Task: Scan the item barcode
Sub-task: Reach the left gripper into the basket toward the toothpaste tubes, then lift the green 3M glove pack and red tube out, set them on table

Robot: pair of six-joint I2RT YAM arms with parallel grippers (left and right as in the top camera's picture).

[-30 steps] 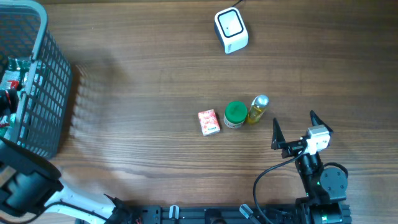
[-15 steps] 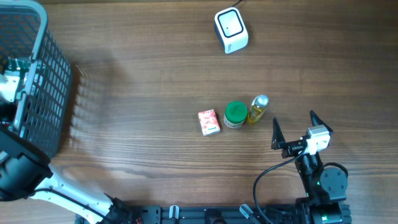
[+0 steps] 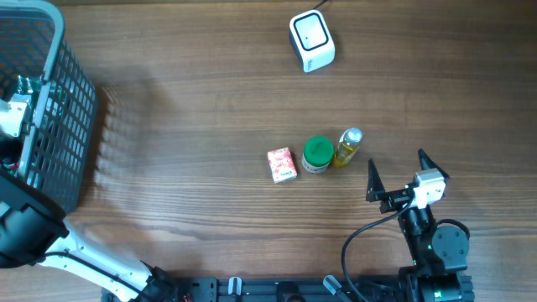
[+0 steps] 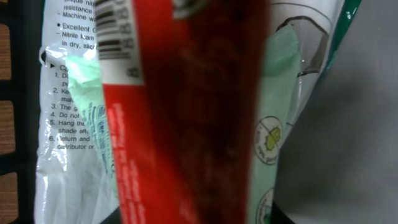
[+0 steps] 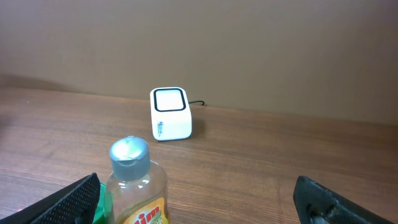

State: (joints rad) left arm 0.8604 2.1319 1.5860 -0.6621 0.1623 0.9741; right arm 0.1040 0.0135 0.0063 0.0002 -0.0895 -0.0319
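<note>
Close before my left gripper point(image 3: 13, 105), inside the grey mesh basket point(image 3: 67, 126) at nine o'clock, a red barcoded packet point(image 4: 180, 137) fills the view; whether I pinch it I cannot tell. My right gripper point(image 3: 396, 159) stands spread at five o'clock; the white scanner box point(image 3: 311, 40) sits far at twelve.

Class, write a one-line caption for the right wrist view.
Open right tool faces a yellow bottle, white scanner beyond.

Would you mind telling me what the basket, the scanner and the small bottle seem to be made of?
Basket: probably grey plastic, matte, moulded open grid. Scanner: likely white plastic, smooth, rounded corners, dark window. Bottle: clear plastic or glass, hard to tell; yellow liquid shows through, silvery cap.
</note>
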